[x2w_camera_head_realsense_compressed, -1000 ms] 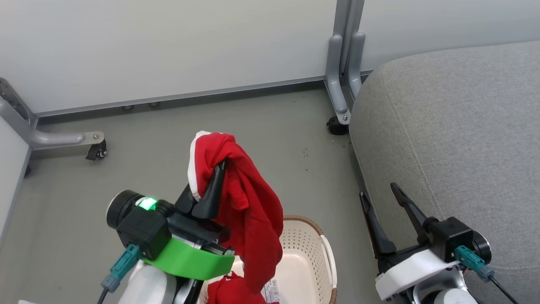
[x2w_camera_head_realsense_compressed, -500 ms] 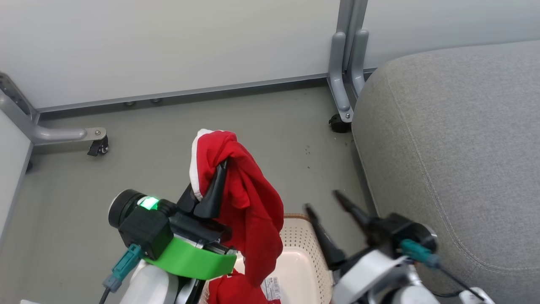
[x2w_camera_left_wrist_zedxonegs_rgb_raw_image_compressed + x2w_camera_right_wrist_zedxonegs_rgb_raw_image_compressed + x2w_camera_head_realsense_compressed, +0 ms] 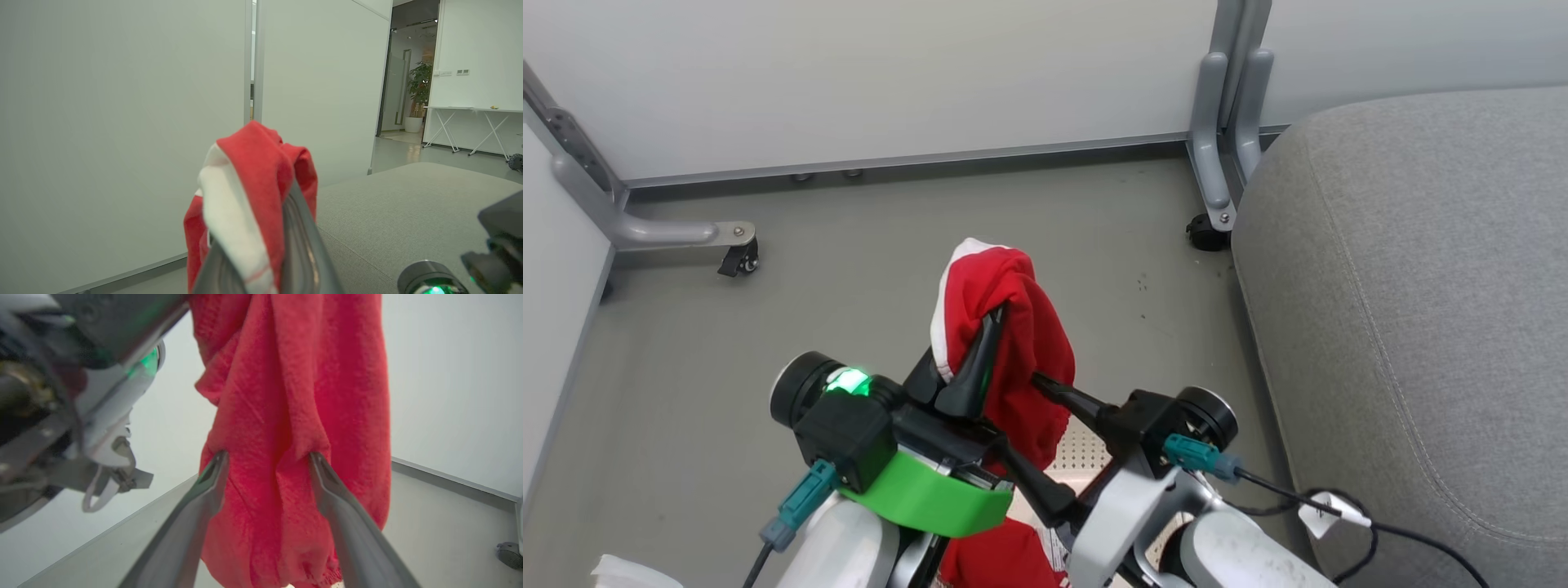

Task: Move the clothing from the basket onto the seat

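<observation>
A red garment with white trim, part of the clothing (image 3: 1021, 327), hangs from my left gripper (image 3: 990, 320), which is shut on its top fold above the basket (image 3: 1086, 453). In the left wrist view the cloth (image 3: 253, 175) drapes over the fingers (image 3: 302, 245). My right gripper (image 3: 1017, 412) reaches in from the right, open. In its wrist view its fingertips (image 3: 217, 463) press into the hanging cloth (image 3: 294, 396), with a fold between them. More red clothing (image 3: 1001, 559) lies in the basket. The grey seat (image 3: 1421, 286) is at the right.
Grey partition legs on castors stand on the floor at the back left (image 3: 678, 235) and beside the seat's corner (image 3: 1217, 188). White partition walls close off the back. A black cable with a white tag (image 3: 1327, 510) trails from my right arm.
My right gripper has swung left from beside the seat to the hanging garment, staying open. The left gripper keeps its hold. The camera has shifted, sliding the scene rightwards.
</observation>
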